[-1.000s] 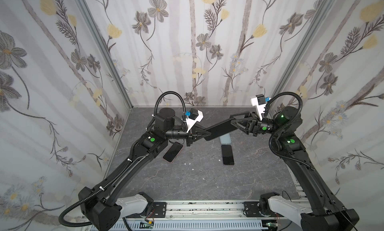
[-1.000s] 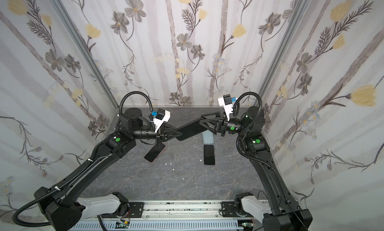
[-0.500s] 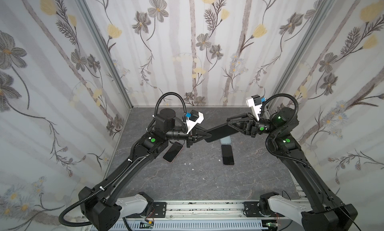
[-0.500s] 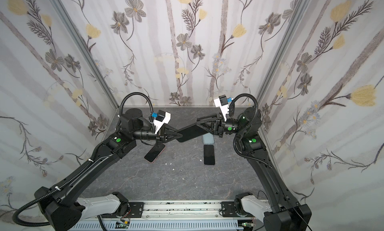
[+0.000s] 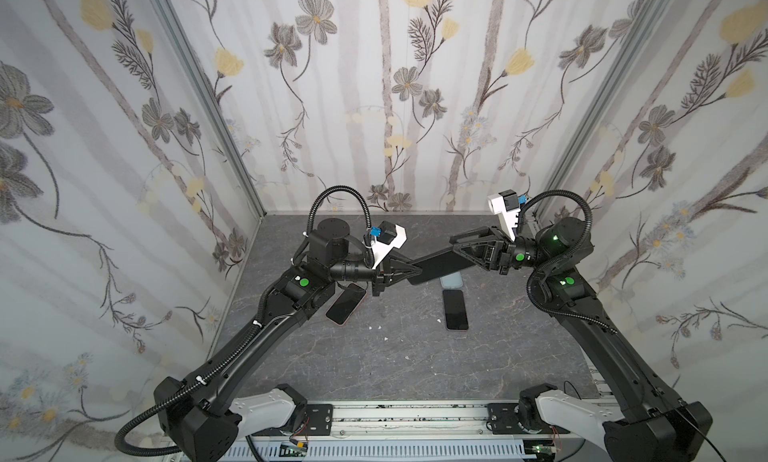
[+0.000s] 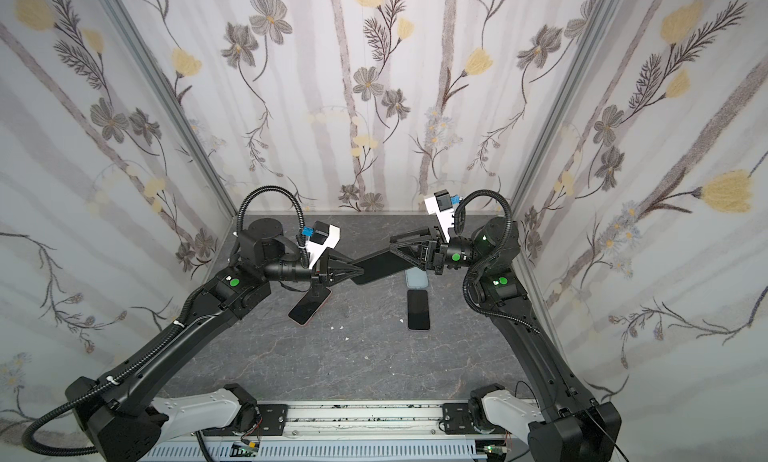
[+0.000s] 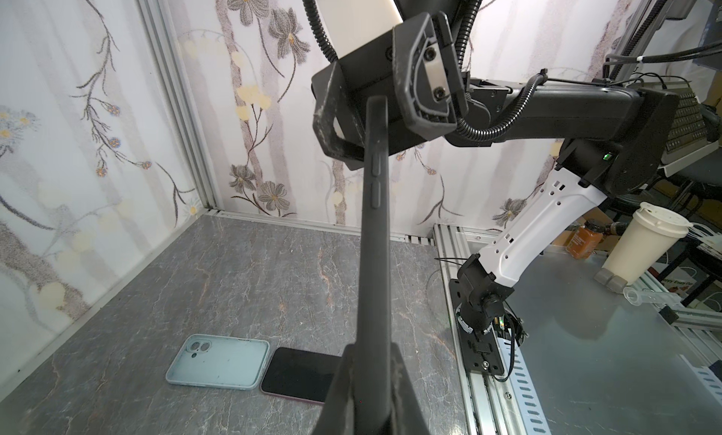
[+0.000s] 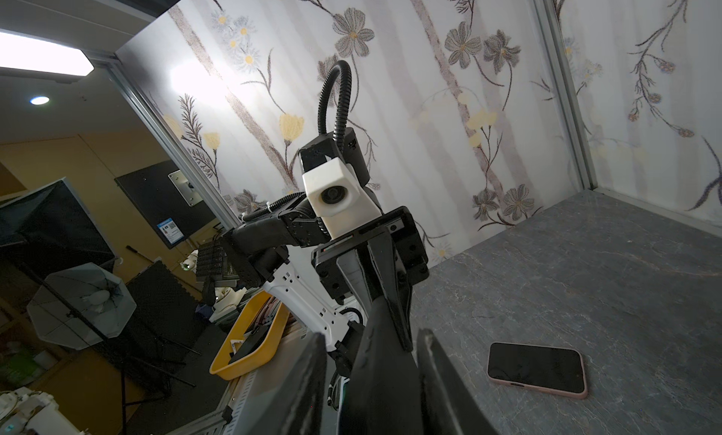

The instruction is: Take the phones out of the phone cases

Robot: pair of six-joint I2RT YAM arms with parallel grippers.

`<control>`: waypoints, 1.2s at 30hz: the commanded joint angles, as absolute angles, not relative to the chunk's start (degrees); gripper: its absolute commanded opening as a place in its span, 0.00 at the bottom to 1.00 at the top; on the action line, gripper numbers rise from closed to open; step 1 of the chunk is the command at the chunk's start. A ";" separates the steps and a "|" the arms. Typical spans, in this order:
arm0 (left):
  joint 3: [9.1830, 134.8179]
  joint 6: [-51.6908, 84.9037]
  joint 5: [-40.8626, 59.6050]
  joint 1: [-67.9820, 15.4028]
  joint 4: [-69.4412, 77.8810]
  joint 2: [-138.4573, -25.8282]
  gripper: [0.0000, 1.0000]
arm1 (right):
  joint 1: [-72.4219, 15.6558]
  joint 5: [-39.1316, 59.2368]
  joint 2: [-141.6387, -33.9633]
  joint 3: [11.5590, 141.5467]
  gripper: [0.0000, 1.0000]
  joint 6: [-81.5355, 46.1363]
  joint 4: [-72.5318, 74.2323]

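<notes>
shows cased phone (image 5: pixel 440 265) held clear of worktop (image 5: pixel 374 356), above pale empty case (image 5: pixel 453 279), long axis spanning tool to tool; end farther from that case pinched tight in left tool (image 5: pixel 409 272); nearer end straddled by right tool (image 5: pixel 457 248), jaws apart, seemingly not gripping.

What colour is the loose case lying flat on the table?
Pale blue-green; the case shows best in the left wrist view.

Both top views look down over my whole table (image 5: pixel 395 356); my wrist views face each other closely along the phone case (image 7: pixel 375 257).
</notes>
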State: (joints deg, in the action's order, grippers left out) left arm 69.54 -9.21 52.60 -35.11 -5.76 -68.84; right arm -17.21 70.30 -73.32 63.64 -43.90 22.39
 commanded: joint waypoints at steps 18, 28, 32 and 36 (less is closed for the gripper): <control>67.06 -7.48 55.36 -35.07 6.02 -66.57 0.00 | -14.14 74.79 -71.90 63.89 0.49 -43.01 23.02; 66.80 -7.26 56.17 -35.20 6.24 -66.89 0.00 | -15.97 74.63 -72.86 66.36 0.46 -43.15 22.76; 66.62 -7.17 56.13 -35.15 6.33 -66.71 0.00 | -16.76 74.45 -73.03 66.36 0.41 -43.46 23.02; 66.36 -7.36 55.99 -35.11 6.40 -66.58 0.00 | -17.40 74.09 -73.31 66.45 0.34 -44.11 23.12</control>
State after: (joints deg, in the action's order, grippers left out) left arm 66.48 -7.18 55.77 -35.16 1.89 -66.98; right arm -17.10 74.54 -72.88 66.00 -43.42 22.74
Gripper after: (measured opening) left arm 0.098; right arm 0.352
